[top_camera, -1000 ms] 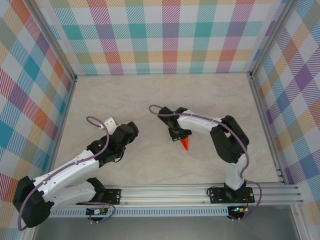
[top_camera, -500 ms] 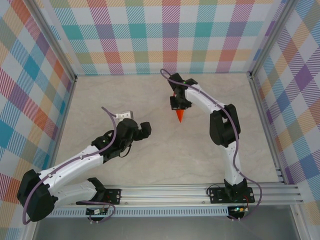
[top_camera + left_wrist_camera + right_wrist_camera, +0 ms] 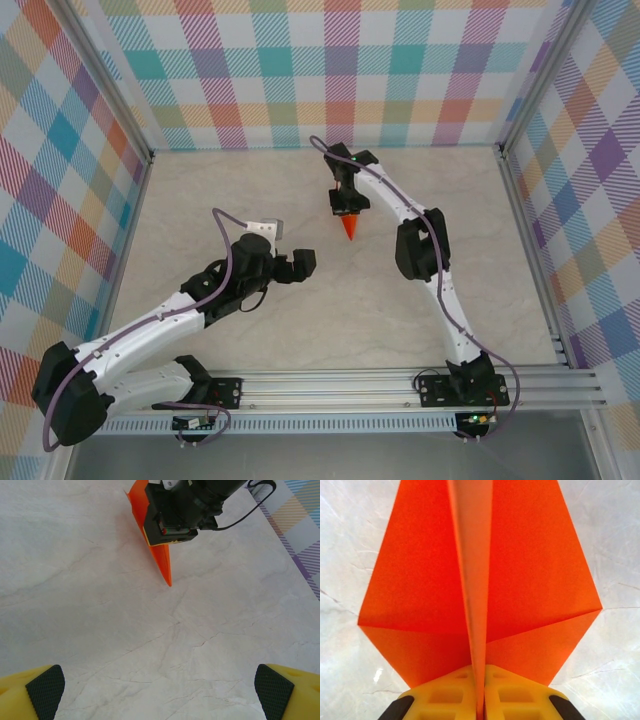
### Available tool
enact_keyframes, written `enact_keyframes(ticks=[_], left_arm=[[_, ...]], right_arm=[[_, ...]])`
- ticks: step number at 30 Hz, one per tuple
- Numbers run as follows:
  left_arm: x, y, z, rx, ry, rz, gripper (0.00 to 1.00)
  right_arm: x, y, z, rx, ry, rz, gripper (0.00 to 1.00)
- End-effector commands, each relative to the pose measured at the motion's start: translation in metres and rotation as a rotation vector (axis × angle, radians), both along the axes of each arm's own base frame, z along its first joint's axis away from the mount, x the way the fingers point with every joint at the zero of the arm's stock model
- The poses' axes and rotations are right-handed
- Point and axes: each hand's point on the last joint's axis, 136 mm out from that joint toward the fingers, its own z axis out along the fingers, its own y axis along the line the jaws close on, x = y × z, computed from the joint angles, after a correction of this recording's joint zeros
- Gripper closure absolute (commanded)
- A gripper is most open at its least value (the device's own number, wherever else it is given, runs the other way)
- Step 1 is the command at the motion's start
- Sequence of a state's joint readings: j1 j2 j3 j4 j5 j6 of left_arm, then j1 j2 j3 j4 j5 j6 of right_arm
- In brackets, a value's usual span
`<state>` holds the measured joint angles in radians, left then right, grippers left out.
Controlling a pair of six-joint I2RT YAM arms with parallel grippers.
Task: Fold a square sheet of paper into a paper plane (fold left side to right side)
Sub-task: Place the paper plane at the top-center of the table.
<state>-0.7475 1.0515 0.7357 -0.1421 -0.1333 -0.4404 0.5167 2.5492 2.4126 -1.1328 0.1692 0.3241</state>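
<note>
right claw (image 3: 346,207) carried back | clenching paper plane (image 3: 349,230) | left claw (image 3: 304,263) released | tabletop (image 3: 220,190) open around

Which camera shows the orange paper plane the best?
The right wrist view: the paper plane spreads both wings up close, its centre fold pinched in the right gripper. The left wrist view gives it side-on, partly behind that gripper. The top view gives a tiny orange tip.

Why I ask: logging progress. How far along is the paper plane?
Done: the paper plane is a pointed dart with a centre crease. In hand: the right pincer is shut on that crease; the left pincer hangs open. Left: probably just releasing it.
</note>
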Motion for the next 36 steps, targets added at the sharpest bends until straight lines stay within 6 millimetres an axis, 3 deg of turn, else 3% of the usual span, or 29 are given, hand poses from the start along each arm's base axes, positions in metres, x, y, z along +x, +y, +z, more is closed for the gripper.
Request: enact_keyframes(ticks=[1, 12, 22, 26, 36], left_arm=[[0.002, -0.002, 0.013, -0.023, -0.037, -0.018, 0.00], [0.002, 0.001, 0.013, -0.018, -0.036, -0.005, 0.00], [0.003, 0.003, 0.011, -0.010, -0.029, 0.009, 0.00], [0.003, 0.004, 0.009, -0.004, -0.025, 0.014, 0.00], [0.003, 0.000, 0.008, -0.005, -0.017, 0.000, 0.00]], right_arm=[[-0.005, -0.003, -0.008, 0.001, 0.048, -0.017, 0.90], [-0.013, -0.008, -0.035, -0.029, 0.117, -0.060, 0.84], [-0.016, -0.007, -0.031, -0.016, 0.128, -0.078, 0.75], [-0.015, -0.008, -0.021, -0.014, 0.113, -0.070, 0.75], [-0.015, -0.011, 0.024, -0.007, 0.046, -0.052, 0.69]])
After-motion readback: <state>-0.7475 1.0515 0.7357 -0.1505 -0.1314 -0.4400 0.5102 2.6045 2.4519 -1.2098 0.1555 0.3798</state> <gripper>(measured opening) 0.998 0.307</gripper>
